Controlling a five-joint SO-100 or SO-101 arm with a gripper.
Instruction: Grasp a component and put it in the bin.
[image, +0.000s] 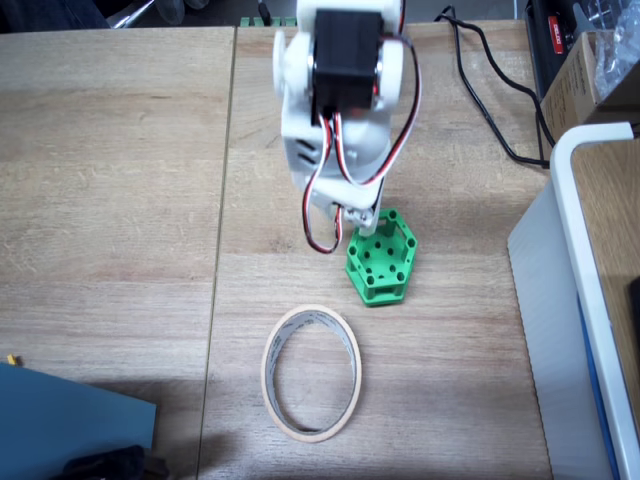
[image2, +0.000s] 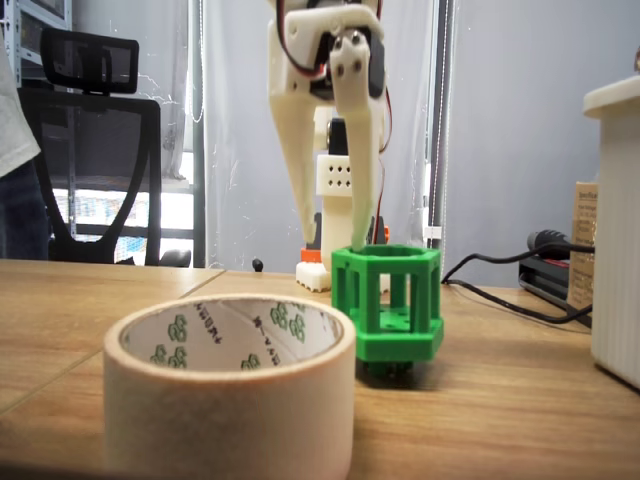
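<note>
In the fixed view from above, the white arm (image: 335, 110) reached down over a wooden table (image: 120, 180), with red, white and black wires looping along its side. Its gripper (image: 355, 222) sat at the upper left edge of the green block (image: 381, 257), which rested on the table near the middle of the picture. From this angle I could not tell whether the fingers were pinched or loose. The beige tape ring (image: 311, 372) lay flat on the table below and to the left of the block, near it but apart. A white container with a blue edge (image: 590, 300) stood at the right side, and a black cable (image: 490, 100) ran across the table toward the upper right.

In the low fixed view, the tape ring (image2: 230, 385) stood in the foreground at the left, and the green block (image2: 388, 305) sat on the table (image2: 480, 410) behind it to the right. The gripper (image2: 350, 235) came down from above with its two fingers spread apart; one finger (image2: 364, 170) reached the block's top rim on its left side, while the other hung just left of the block. An office chair (image2: 95, 150) stood in the background at the left.
</note>
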